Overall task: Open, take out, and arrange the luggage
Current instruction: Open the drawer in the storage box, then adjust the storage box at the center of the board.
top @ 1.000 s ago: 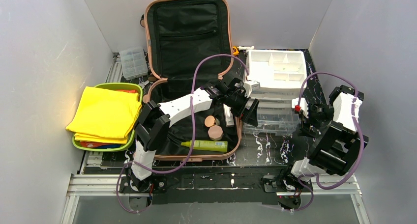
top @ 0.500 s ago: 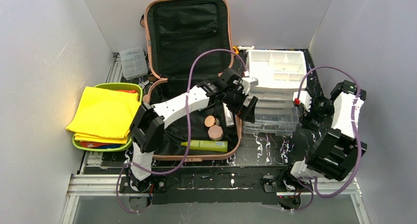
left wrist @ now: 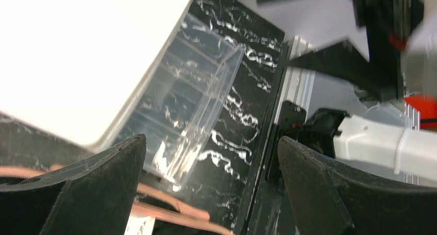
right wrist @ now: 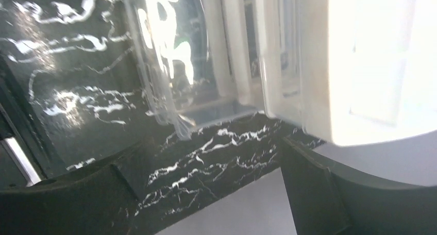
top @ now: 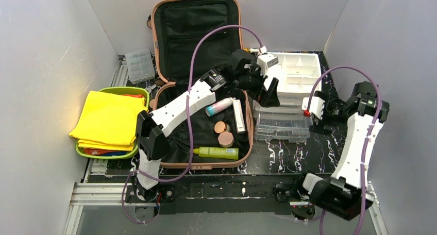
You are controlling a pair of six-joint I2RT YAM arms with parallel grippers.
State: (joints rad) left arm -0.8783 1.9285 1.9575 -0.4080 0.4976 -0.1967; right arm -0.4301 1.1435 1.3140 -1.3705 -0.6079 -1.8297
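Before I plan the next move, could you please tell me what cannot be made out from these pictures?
- Top view: the yellow cloth hides most of what lies in the green tray.
- Top view: the left arm crosses the luggage, covering part of its lower half.
- Left wrist view: glare washes out the white organizer; its compartments are unreadable.
- Right wrist view: reflections and blur hide what the clear drawer box holds.

Lime-green tray (top: 146, 97) at left of the black marbled table (top: 281, 157), stacked with a folded yellow cloth (top: 109, 119); red-orange items (top: 133, 95) peek out under the cloth. Small clear compartment box (top: 139, 65) behind the tray. At right, white drawer organizer (top: 309, 81) sits on top of a clear plastic drawer unit (top: 282, 126), dividers visible.
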